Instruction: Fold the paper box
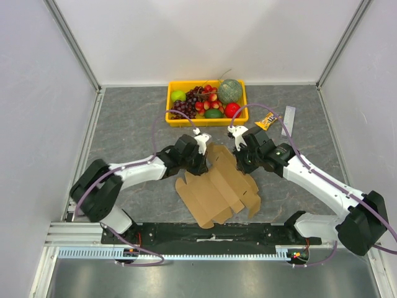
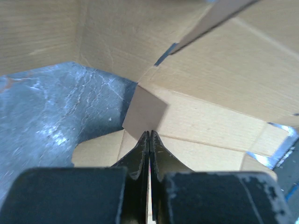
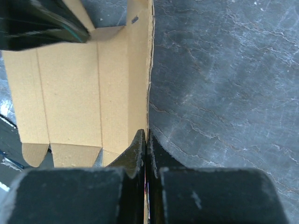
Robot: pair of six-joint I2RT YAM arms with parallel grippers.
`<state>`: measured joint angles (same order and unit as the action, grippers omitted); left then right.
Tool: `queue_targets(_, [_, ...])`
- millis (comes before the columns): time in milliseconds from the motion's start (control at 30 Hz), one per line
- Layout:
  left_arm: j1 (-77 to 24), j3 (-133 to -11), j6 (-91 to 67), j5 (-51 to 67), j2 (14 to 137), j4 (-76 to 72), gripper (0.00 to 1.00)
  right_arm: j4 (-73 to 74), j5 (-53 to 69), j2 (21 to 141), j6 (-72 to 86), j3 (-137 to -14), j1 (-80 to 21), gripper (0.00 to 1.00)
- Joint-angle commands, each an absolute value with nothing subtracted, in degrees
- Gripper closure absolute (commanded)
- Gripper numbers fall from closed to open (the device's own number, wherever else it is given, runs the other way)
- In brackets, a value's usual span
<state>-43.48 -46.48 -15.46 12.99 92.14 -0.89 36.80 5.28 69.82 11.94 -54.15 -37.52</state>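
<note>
Paper box (image 1: 216, 186) x1, pinched by right hand (image 3: 145, 134)

The paper box (image 1: 218, 186) lies on the table (image 1: 130, 136), in the middle. Behind it, at the far side, sits a tray (image 1: 174, 118) with fruit (image 1: 211, 99) in it, and a packet (image 1: 267, 120) lies just right of the tray. The left gripper (image 2: 149, 134) is shut and empty over the box's far left part, while the right gripper (image 3: 145, 133) pinches its far right edge.
</note>
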Motion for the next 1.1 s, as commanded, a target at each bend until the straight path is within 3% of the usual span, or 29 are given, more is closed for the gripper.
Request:
queue_targets(0, [-42.5,-49.6,-13.3,8.2,79.7,3.3,0.98,34.7,2.0,69.3,10.7,-53.9,-37.7,1.00])
queue_targets(133, [-38.0,-49.8,-13.2,8.6,71.6,3.5,0.95,34.5,1.0,69.6,10.1,-53.5,-37.7,1.00])
queue_targets(300, [-29.6,-50.8,-13.9,11.6,68.3,0.2,0.76,33.6,2.5,70.1,10.9,-54.2,-37.7,1.00])
queue_targets(467, [-22.4,-54.2,-15.6,15.0,71.6,-4.2,0.50,32.1,3.1,66.6,4.3,-52.6,-38.6,1.00])
queue_targets(567, [-20.2,-57.6,-16.6,18.4,76.7,-5.3,0.43,32.2,4.7,64.5,0.5,-52.2,-38.8,0.99])
queue_targets(733, [-20.1,-66.4,-18.2,26.6,86.5,-6.0,0.41,33.0,8.1,64.8,-2.9,-53.7,-38.8,0.97])
queue_targets(867, [-20.0,-70.3,-18.5,31.1,93.2,-5.5,0.46,33.2,8.8,65.7,-3.2,-55.7,-39.1,0.97])
queue_targets(1067, [-20.0,-64.5,-18.6,36.2,94.1,-9.4,0.53,33.0,8.7,66.4,-6.4,-57.7,-39.4,0.98])
